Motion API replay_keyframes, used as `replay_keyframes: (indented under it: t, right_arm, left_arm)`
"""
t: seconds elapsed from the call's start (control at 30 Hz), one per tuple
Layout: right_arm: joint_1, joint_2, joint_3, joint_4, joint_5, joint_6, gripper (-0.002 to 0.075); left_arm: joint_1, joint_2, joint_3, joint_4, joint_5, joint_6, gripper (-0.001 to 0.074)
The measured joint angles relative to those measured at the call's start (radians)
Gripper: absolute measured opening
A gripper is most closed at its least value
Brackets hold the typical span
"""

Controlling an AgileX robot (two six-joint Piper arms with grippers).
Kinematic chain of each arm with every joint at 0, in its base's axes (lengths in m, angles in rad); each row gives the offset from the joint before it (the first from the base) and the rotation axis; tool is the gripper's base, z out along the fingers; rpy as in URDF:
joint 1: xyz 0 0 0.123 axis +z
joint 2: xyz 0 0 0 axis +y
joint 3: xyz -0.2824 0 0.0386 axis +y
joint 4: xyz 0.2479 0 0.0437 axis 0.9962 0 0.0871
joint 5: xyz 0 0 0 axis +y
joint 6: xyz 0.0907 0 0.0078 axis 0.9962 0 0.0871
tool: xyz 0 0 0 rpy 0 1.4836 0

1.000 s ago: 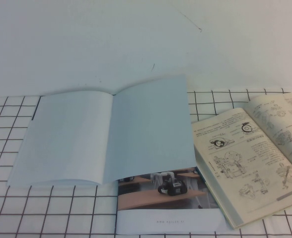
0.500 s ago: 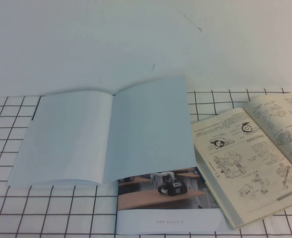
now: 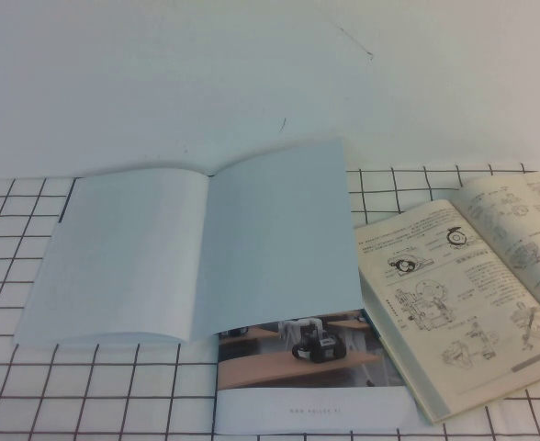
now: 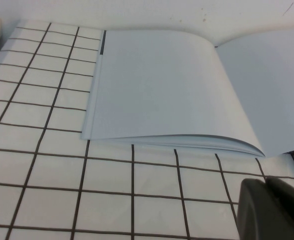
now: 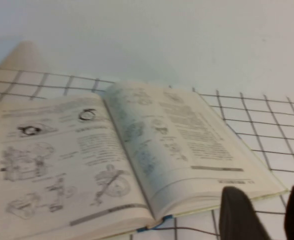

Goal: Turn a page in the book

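The book [image 3: 196, 248] lies open on the checked cloth in the high view. Its left leaf [image 3: 123, 262] and right leaf [image 3: 279, 239] both show plain pale blue-white faces; no photo grid or banner picture shows. Neither gripper shows in the high view. In the left wrist view the book [image 4: 162, 90] lies ahead. My left gripper [image 4: 269, 200] is shut and empty, above the cloth near the book's near edge. In the right wrist view my right gripper [image 5: 269, 215] is open and empty, by the manual's near corner.
A thick yellowish manual [image 3: 472, 294] with line drawings lies open to the right of the book and also shows in the right wrist view [image 5: 112, 155]. A booklet picturing a black robot on wood [image 3: 311, 377] lies partly under the book's right leaf. The white checked cloth [image 3: 114, 386] covers the table.
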Motion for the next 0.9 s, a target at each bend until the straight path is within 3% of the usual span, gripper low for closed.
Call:
replay_keyframes:
  t: [0.2, 0.9]
  right_arm:
    - [0.0, -0.059, 0.156, -0.179, -0.153, 0.142, 0.0218]
    - [0.0, -0.071, 0.172, -0.181, -0.028, 0.208, 0.0218]
  left_arm:
    - [0.0, 0.0, 0.0, 0.0, 0.0, 0.0, -0.0003]
    - [0.0, 0.0, 0.0, 0.0, 0.0, 0.0, -0.0003]
